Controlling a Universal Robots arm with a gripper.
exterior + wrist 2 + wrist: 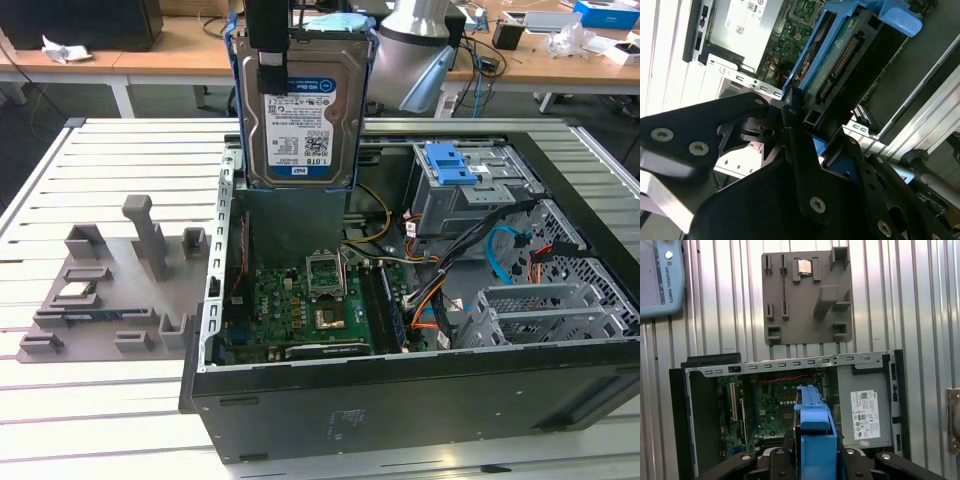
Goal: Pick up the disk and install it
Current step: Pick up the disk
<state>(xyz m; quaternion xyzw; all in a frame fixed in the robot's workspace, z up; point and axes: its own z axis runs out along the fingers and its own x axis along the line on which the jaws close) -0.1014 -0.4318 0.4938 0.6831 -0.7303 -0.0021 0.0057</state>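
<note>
Disk [300,120] (blue-framed, upright) in end effector [802,117]; above open computer case [400,400]

Brightly, evenly lit from above. Softly shadowed beside the fixture [120,285] and deep inside the case [400,400]. Washed nearly white on the table [660,50] in the second wrist view.

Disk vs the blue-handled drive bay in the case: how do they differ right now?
Pose: the disk stands on edge above the open case, clamped in the pincer; the drive bay sits inside the case.
Look: the disk is a labelled slab in a blue frame; the drive bay is a metal cage with a blue handle on top.
Both: grey metal with bright blue plastic.
</note>
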